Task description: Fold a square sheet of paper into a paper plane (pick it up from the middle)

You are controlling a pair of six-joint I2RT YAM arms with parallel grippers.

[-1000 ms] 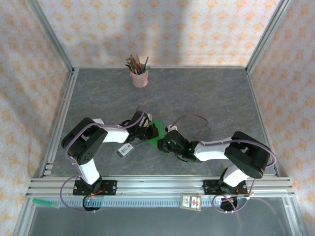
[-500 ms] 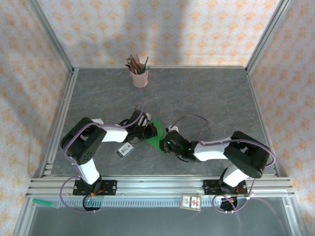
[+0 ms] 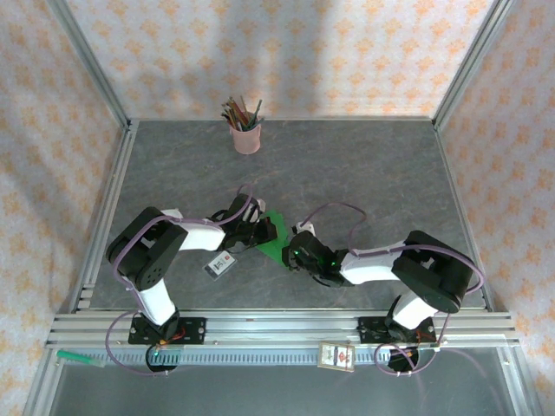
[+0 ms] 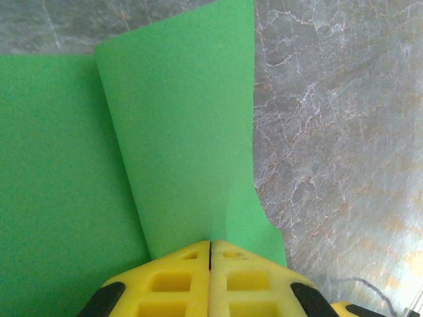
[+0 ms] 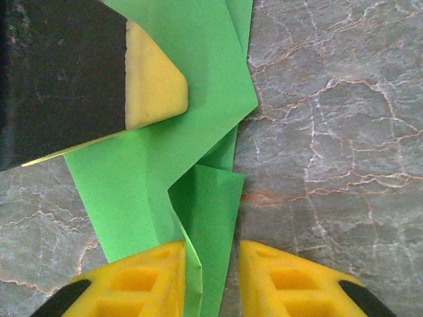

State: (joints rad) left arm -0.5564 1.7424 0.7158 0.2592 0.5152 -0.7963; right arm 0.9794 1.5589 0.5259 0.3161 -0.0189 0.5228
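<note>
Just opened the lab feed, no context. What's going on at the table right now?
Both grippers are on a sheet of green paper, partway through folding it. It has creases and overlapping flaps but is not yet a plane. The left gripper is shut on one raised flap. The right gripper has its jaws apart, straddling a folded edge without clamping it. A pink cup of pencils stands at the far side, away from both.
</note>
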